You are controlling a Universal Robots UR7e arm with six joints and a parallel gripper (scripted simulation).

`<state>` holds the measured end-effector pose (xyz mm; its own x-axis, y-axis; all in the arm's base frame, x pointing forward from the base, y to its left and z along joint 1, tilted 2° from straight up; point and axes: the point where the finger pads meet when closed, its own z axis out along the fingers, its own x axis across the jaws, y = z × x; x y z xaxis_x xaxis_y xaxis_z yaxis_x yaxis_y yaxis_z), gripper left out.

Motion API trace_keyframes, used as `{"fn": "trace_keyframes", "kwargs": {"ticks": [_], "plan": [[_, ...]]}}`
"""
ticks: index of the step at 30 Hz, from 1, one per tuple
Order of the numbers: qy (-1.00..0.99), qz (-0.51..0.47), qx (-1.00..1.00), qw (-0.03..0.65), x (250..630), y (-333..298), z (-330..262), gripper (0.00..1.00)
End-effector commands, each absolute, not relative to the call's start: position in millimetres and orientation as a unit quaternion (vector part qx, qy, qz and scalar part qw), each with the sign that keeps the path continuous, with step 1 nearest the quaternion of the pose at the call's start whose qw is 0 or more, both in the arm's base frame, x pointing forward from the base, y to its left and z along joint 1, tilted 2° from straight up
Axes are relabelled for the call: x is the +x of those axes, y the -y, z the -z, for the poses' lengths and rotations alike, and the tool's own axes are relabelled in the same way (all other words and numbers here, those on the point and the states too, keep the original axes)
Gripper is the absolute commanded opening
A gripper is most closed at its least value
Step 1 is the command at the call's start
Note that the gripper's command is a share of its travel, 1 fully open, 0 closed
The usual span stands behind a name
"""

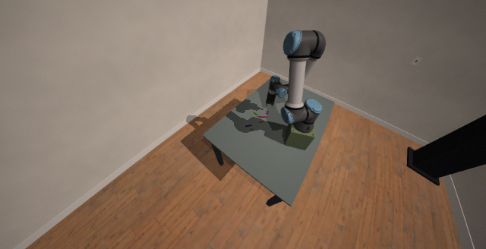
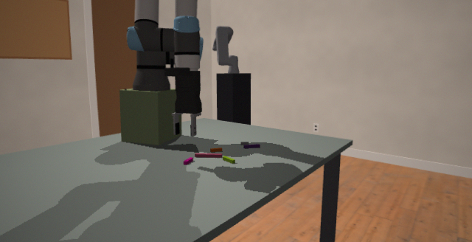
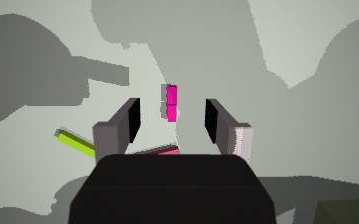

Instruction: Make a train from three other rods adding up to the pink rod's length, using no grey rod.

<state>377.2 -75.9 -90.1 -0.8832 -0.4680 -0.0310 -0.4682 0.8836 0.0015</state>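
From the wrist camera, going left to right: a lime rod (image 3: 76,143) lies flat on the table (image 3: 290,45) off to the left. The claw (image 3: 171,121) hangs over the table, fingers spread wide, gripping nothing. Below the gap lie two magenta rods, end to end, with the pink rod (image 3: 166,149) peeking out near the claw body.

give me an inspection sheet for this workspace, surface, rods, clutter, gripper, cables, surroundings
Surface: grey table, heavy shadows.
Rods: two magenta, pink, lime, orange, purple, all flat; a grey one by the purple. Train begun: two magenta rods end to end.
Clutter: nothing seen.
Gripper: gripper open, empty, raised over the magenta rods.
Cables: nothing seen.
Surroundings: green pedestal, door, wall board, second arm on a black stand, wood floor.
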Motion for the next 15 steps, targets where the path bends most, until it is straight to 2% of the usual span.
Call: {"fn": "trace_keyframes", "kwargs": {"ticks": [1, 15], "plan": [[-0.970, -0.004, -0.242, 0.015, 377.7, 75.9, 89.8, 1.00], [-0.900, -0.001, -0.436, 0.016, 410.1, 36.3, 96.1, 1.00]]}}
